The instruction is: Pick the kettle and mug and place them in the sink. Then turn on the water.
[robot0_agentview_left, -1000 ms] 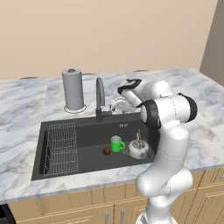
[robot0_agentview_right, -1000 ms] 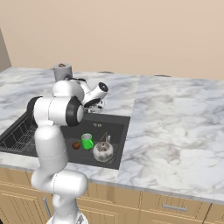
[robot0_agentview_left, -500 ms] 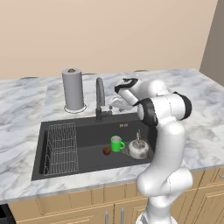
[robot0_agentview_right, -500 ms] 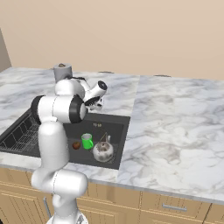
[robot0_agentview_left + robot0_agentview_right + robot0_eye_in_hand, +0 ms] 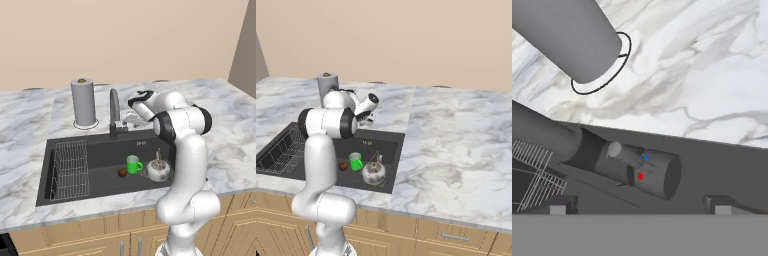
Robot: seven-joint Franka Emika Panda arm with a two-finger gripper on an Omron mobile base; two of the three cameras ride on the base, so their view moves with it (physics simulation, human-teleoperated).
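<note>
Kettle (image 5: 159, 170) and mug (image 5: 133, 164) both sit in the sink (image 5: 97, 147), mug just beside the kettle, a small brown item (image 5: 122, 172) on the mug's other side. Rack (image 5: 70, 169) at the far end of the basin. So the placing part looks done; water not on, no stream from the faucet (image 5: 114, 107).

Gripper (image 5: 639, 206) is up at the faucet base, jaws spread wide, nothing between them. In the hand view the two fingertips (image 5: 558, 205) stand apart at the bottom and the faucet's lever (image 5: 628, 155) lies just ahead of them, between the tips and slightly toward the left one. The lever is a short grey rod sticking out of the round valve body (image 5: 654, 173), red and blue dots beside it; its long axis runs diagonally across that view, not lined up with the jaw gap. Not touching yet, near.

Paper towel roll (image 5: 83, 101) stands beyond the faucet, past the gripper, clear of the path.

Kettle and mug lie below and behind the gripper, well apart from it.

Judgement: current step is reaching for the lever; next move needs a short advance onto the rod, then push it sideways.
</note>
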